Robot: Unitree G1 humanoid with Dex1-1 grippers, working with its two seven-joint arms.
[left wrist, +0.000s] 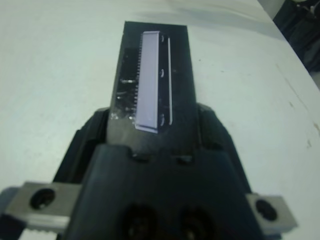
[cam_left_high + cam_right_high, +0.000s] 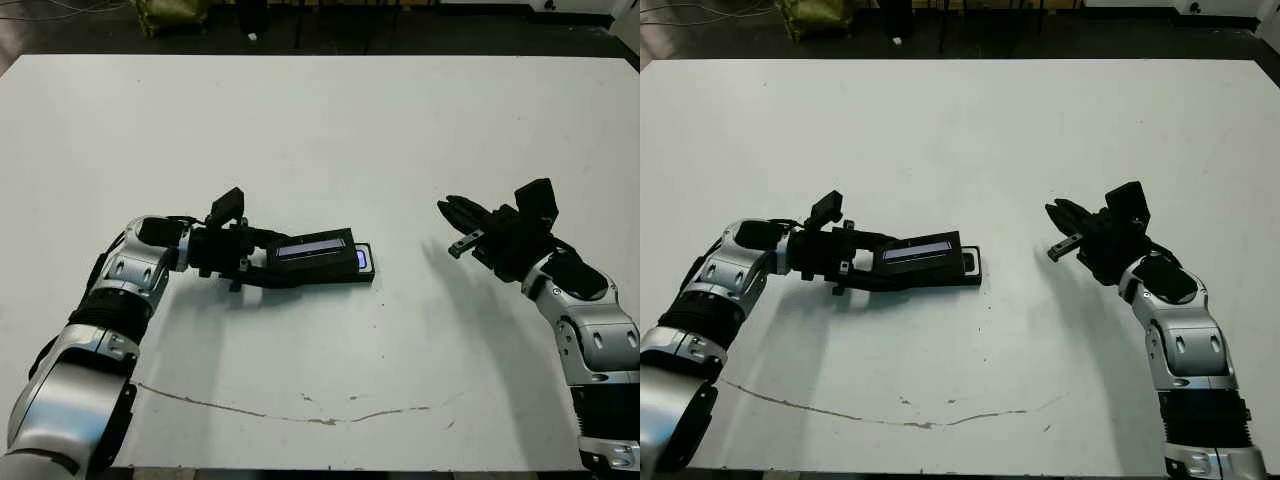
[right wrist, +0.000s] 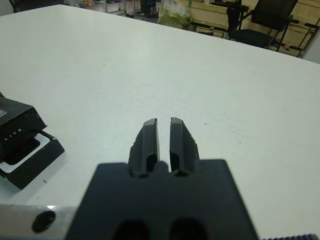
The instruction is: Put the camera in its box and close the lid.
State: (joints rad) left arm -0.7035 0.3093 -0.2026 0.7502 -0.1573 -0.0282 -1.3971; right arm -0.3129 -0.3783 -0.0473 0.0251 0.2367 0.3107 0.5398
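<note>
My left gripper (image 2: 256,262) is shut on the left end of the lid (image 2: 312,247), a flat black cover with a pale purplish strip window (image 1: 150,80). The lid lies slanted over most of the box (image 2: 352,276), a black tray with white lining (image 3: 37,150). Only the box's right end is uncovered. There a bluish-purple patch of the camera (image 2: 361,260) shows inside the box; the rest of the camera is hidden under the lid. My right gripper (image 2: 447,208) hovers to the right of the box, well apart from it, shut with nothing between its fingers (image 3: 150,137).
A thin crack line (image 2: 290,412) runs across the white table (image 2: 330,130) near its front edge. Dark floor, chairs and wooden furniture (image 3: 260,20) lie beyond the far edge.
</note>
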